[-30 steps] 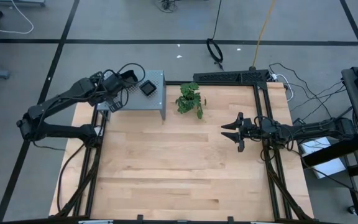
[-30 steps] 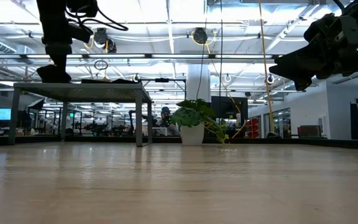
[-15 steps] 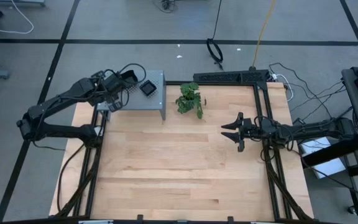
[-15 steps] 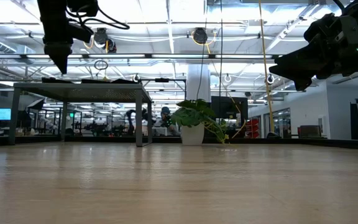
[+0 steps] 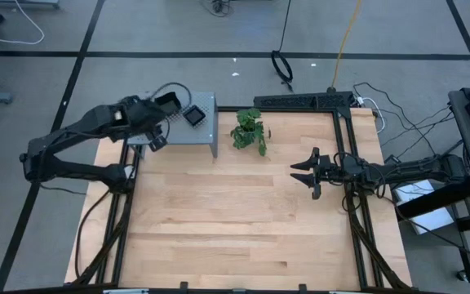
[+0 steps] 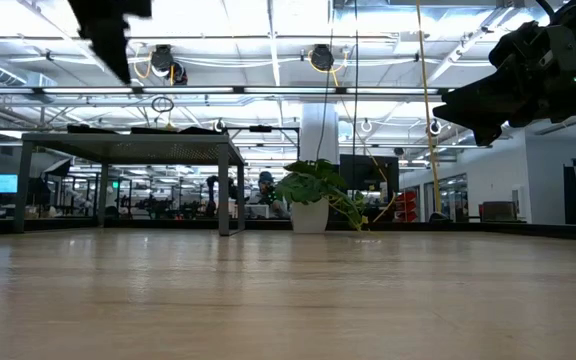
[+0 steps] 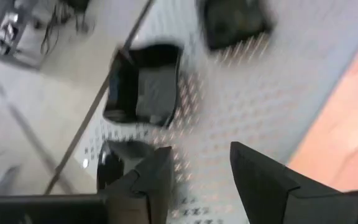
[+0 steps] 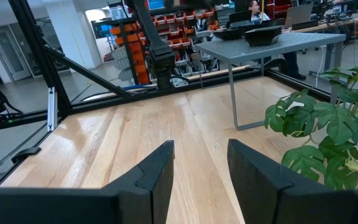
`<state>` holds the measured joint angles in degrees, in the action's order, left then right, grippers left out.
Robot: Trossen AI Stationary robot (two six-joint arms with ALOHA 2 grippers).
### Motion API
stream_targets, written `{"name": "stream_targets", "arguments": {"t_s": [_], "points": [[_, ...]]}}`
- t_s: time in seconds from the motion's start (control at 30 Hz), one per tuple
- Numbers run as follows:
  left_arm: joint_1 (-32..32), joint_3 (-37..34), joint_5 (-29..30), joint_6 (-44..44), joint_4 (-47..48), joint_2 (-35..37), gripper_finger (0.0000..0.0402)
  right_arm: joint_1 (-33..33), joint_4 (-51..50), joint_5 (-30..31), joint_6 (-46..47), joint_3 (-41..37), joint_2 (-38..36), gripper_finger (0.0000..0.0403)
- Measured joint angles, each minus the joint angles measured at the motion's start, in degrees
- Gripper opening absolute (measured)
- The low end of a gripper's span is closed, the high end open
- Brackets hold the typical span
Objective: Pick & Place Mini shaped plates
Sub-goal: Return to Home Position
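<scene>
Several small glossy black plates lie on the grey perforated shelf (image 5: 202,135) at the table's far left. One plate (image 7: 143,84) and another (image 7: 232,22) show in the left wrist view, flat on their bases, and a third (image 7: 112,167) is half hidden by a finger. In the high view a plate (image 5: 194,115) sits near the shelf's middle. My left gripper (image 7: 201,171) hovers open above the shelf's left part (image 5: 157,139), with nothing between its fingers. My right gripper (image 5: 302,173) waits open and level above the table's right side (image 8: 201,168).
A small green potted plant (image 5: 250,131) stands just right of the shelf. The black frame rail (image 5: 304,101) runs along the table's far edge. Bare wooden tabletop (image 5: 235,220) fills the middle and near side. The shelf stands on thin legs (image 6: 223,190).
My left gripper has opened, letting go of a black plate on the shelf's left part. It has then risen clear of the shelf and tipped a little. The plate stays on the shelf. My right arm has kept still.
</scene>
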<state>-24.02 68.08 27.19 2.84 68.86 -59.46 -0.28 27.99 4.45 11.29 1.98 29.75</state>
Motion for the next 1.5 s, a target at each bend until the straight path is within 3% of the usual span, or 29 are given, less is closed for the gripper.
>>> {"name": "stream_targets", "arguments": {"t_s": [0.17, 0.37, 0.53, 0.7, 0.87, 1.07, 1.2, 1.5], "points": [[5.1, 4.9, -1.8, -6.2, 0.0, 6.8, 0.0151, 0.0, 0.0, 0.0, 0.0, 0.0, 0.0, 0.0141], [10.1, 3.2, -7.0, -18.1, -0.1, 18.9, 0.0141, 0.0, 0.0, 0.0, 0.0, 0.0, 0.0, 0.0141], [13.1, -4.5, -7.4, -23.7, -5.4, 27.6, 0.0140, 0.0, 0.0, 0.0, 0.0, 0.0, 0.0, 0.0141], [14.8, -18.6, -7.4, -18.1, -22.9, 33.7, 0.0140, 0.0, 0.0, 0.0, 0.0, 0.0, 0.0, 0.0141], [16.0, -33.5, -9.0, -11.9, -46.0, 35.3, 0.0140, 0.0, 0.0, 0.0, 0.0, 0.0, 0.0, 0.0141], [18.3, -46.8, -17.4, -13.1, -69.1, 34.2, 0.0141, 0.0, 0.0, 0.0, 0.0, 0.0, 0.0, 0.0141], [20.6, -51.3, -18.7, -14.1, -75.8, 34.2, 0.0141, 0.0, 0.0, 0.0, 0.0, 0.0, 0.0, 0.0141], [26.8, -55.4, -17.7, -13.5, -76.9, 34.2, 0.0141, 0.0, 0.0, 0.0, 0.0, 0.0, 0.0, 0.0141]]}}
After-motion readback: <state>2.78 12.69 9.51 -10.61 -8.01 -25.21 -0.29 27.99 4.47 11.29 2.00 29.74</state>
